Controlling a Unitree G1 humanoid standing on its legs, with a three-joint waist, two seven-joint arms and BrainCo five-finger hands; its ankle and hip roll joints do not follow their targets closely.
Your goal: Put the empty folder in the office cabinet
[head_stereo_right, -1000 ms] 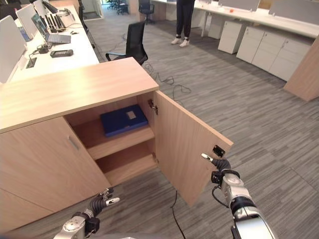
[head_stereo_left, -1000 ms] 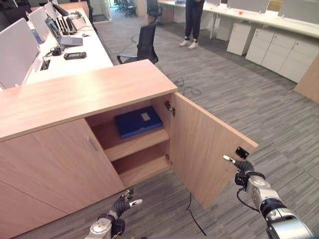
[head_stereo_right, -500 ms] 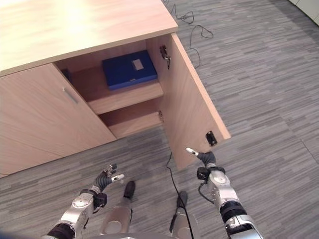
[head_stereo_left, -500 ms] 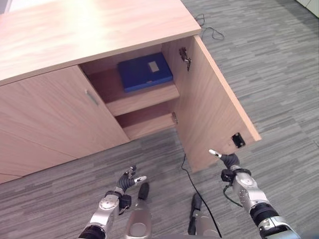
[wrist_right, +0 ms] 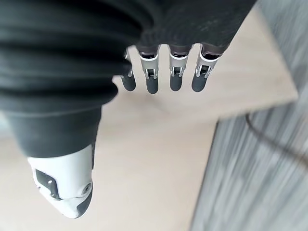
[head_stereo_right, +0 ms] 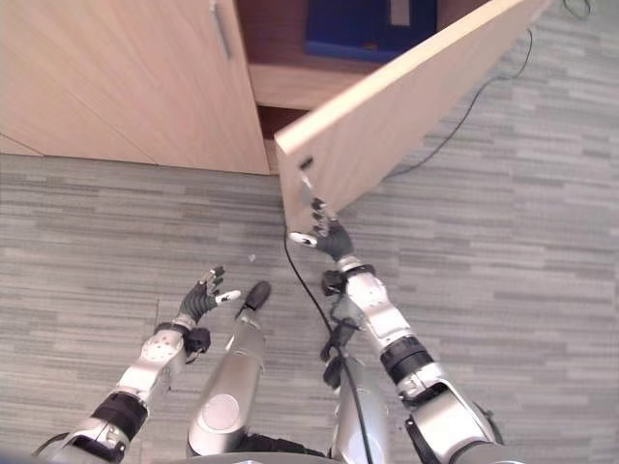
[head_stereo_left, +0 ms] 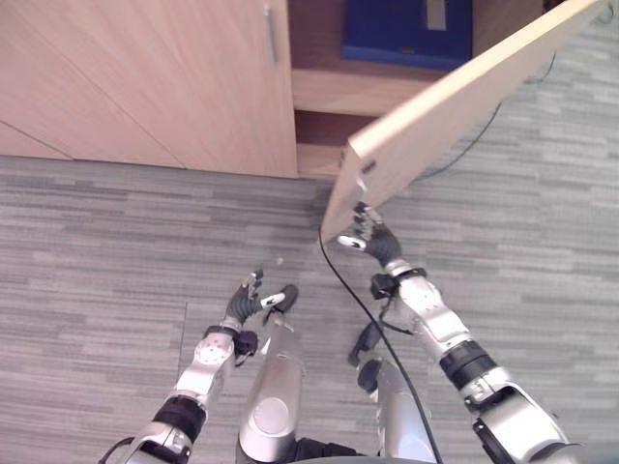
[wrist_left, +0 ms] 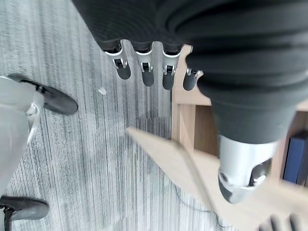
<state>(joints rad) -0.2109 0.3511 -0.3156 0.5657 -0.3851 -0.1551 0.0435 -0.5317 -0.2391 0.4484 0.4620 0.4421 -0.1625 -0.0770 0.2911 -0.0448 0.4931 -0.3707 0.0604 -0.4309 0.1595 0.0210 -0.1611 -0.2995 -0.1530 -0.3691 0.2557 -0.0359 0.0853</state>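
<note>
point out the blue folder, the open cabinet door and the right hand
blue folder [head_stereo_left: 401,29]: left eye view, on its cover.
open cabinet door [head_stereo_left: 455,106]: left eye view, middle of the panel.
right hand [head_stereo_left: 375,242]: left eye view, on the hand by the door's lower corner.

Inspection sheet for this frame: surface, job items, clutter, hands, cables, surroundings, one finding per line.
Surface: grey striped carpet floor.
Job's things: blue folder lies on the upper shelf of the office cabinet; cabinet door stands open.
Clutter: a small white scrap on the carpet.
Hands: left hand open, holding nothing, over the floor; right hand open, at the door's lower corner.
Cables: black cable on the floor behind the door.
Surroundings: nothing seen.
</note>
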